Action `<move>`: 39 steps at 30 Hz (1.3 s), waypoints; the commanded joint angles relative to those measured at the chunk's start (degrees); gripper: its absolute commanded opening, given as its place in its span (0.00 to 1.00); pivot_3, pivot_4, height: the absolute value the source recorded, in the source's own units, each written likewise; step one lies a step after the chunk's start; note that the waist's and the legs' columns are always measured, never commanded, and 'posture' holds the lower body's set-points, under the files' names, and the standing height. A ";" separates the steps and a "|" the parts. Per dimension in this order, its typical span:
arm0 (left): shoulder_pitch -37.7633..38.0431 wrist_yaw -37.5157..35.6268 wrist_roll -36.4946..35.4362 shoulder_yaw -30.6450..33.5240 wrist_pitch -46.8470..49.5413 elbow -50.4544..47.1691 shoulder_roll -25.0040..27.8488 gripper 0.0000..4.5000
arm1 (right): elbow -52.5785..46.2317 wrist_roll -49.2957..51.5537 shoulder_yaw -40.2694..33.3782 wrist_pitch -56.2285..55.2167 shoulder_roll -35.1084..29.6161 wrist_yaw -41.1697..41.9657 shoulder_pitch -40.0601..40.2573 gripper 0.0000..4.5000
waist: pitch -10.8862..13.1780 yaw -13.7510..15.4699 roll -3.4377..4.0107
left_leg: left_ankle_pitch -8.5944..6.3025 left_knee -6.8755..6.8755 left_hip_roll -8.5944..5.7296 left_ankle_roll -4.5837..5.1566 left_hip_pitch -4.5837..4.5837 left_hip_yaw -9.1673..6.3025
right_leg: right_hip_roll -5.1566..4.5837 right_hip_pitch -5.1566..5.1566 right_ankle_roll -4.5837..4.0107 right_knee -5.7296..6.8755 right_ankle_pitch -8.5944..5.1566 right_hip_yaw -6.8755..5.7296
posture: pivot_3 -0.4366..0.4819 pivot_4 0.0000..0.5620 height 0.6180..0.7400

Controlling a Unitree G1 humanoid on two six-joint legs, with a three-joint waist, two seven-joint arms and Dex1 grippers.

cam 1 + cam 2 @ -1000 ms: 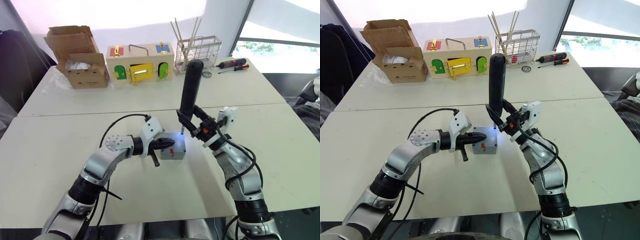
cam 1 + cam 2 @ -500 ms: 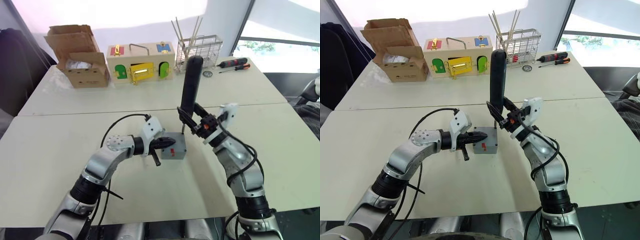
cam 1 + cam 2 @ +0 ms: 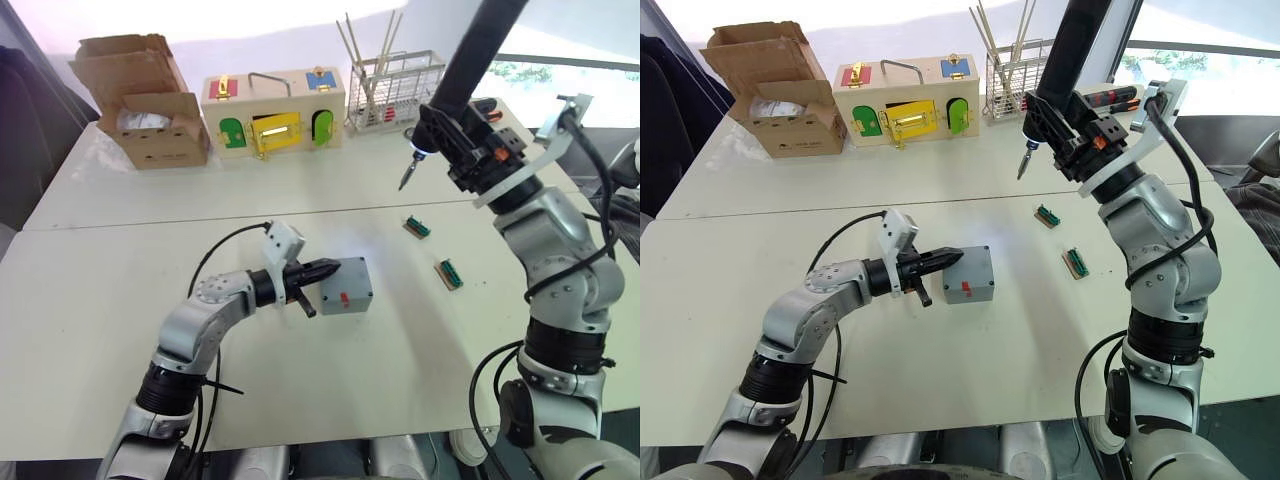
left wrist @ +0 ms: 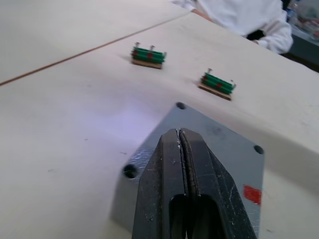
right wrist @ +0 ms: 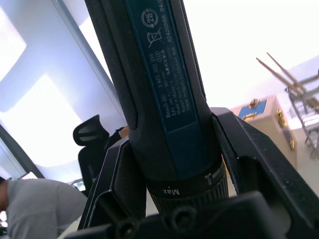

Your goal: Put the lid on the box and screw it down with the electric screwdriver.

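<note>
The grey box [image 3: 347, 296] stands on the near table, a red label on its side. The lid [image 4: 219, 144] lies flat on top of it, with corner holes showing. My left gripper [image 3: 318, 270] is shut with nothing in it, its tips resting on the lid's left edge. My right gripper [image 3: 452, 148] is shut on the electric screwdriver [image 3: 462, 70], raised high to the right of the box and behind it. The metal bit [image 3: 405, 177] points down and hangs in the air, well clear of the lid.
Two small green terminal blocks [image 3: 417, 227] [image 3: 449, 274] lie right of the box. At the back stand a cardboard carton [image 3: 140, 100], a wooden latch box [image 3: 275, 110] and a wire basket [image 3: 395, 90]. A person in white [image 4: 239, 15] sits beyond the table.
My right arm has lifted the electric screwdriver up off the box's back corner and swung it back to the right. The left gripper has stayed on the lid. The camera has shifted.
</note>
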 commanded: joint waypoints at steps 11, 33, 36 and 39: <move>-8.86 -5.52 -11.54 -0.22 6.38 -14.00 4.64 0.00 | 21.63 -7.76 5.12 29.40 -32.78 4.98 -4.53 0.40 | 0.26 1.41 -0.08 | 0.14 0.87 -0.19 -0.23 -1.59 -0.04 | -0.17 -0.97 -0.02 -0.10 0.06 -0.18 | 0.48 0.27 0.95; -1.96 -4.99 -4.12 -11.52 -0.56 -13.50 3.51 0.00 | 38.65 -21.62 16.25 26.73 -38.58 22.51 2.32 0.40 | 0.49 0.17 0.27 | 0.18 0.99 -0.11 -0.17 -1.33 0.13 | -0.07 -0.77 0.11 0.00 0.28 -0.08 | 0.48 0.27 0.95; -1.70 -5.10 -3.70 -11.59 -0.88 -12.89 3.69 0.00 | 40.14 -23.36 17.42 25.10 -38.06 23.78 1.39 0.40 | 0.49 0.17 0.22 | 0.13 0.99 -0.11 -0.08 -1.23 0.13 | -0.07 -0.66 0.11 -0.02 0.28 -0.07 | 0.48 0.27 0.95; -1.28 -5.31 -3.58 -11.22 -1.07 -12.52 4.05 0.00 | 41.02 -24.90 18.18 24.23 -37.71 24.69 0.83 0.69 | 0.48 0.16 0.22 | 0.15 1.00 -0.11 -0.11 -1.17 0.14 | -0.07 -0.61 0.12 -0.02 0.28 -0.05 | 0.48 0.27 0.95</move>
